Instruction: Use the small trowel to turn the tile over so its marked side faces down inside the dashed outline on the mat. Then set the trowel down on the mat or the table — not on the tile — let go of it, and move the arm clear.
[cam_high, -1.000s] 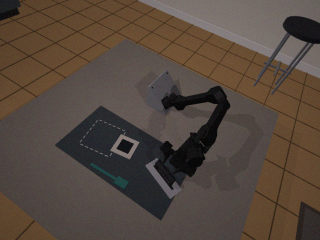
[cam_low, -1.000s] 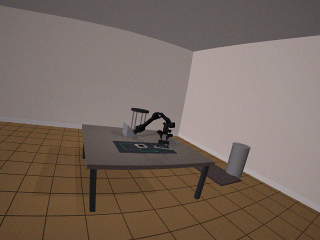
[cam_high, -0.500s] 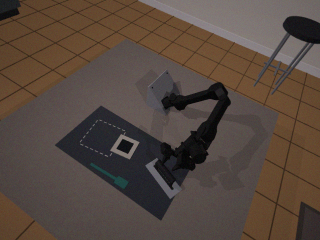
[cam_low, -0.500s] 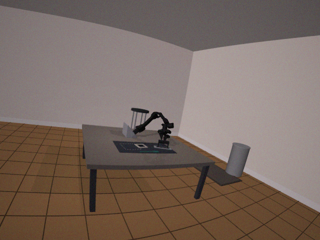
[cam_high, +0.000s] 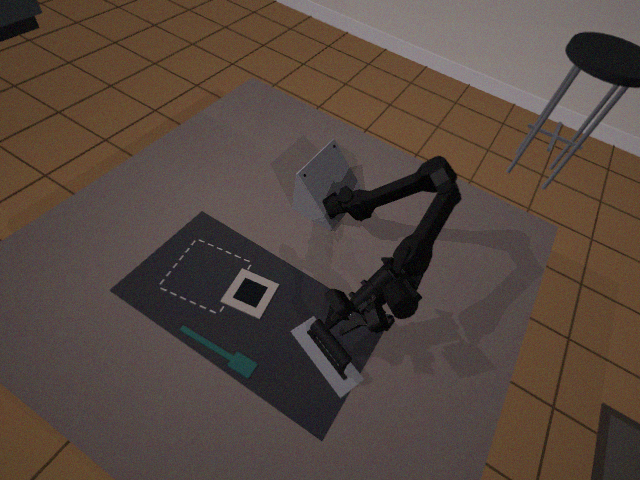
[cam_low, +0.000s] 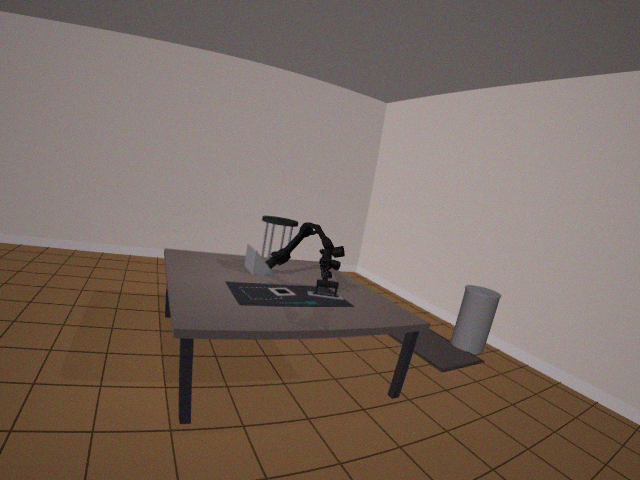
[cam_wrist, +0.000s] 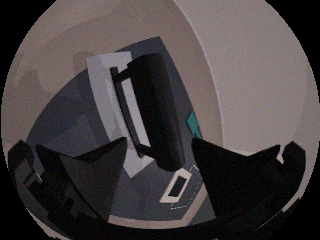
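Note:
A light grey flat plate with a black bar handle, seemingly the trowel (cam_high: 330, 347) (cam_low: 327, 284) (cam_wrist: 159, 110), lies at the right end of the dark mat (cam_high: 276, 341). My gripper (cam_high: 338, 328) (cam_low: 326, 276) (cam_wrist: 160, 142) is open and empty close above the handle, whose near end shows between the fingertips in the wrist view. The cream tile (cam_high: 250, 292) (cam_low: 281, 291) (cam_wrist: 177, 185) lies flat with its dark square mark up, overlapping the right edge of the dashed outline (cam_high: 197, 240). The tile's underside is hidden.
A teal flat-bladed tool (cam_high: 241, 364) (cam_low: 305, 302) (cam_wrist: 193, 123) lies along the mat's edge, to one side of the tile. A grey angled block (cam_high: 325, 170) (cam_low: 252, 260) stands behind the mat beside the arm's other end. A black stool (cam_high: 604, 56) (cam_low: 279, 221) stands beyond the table.

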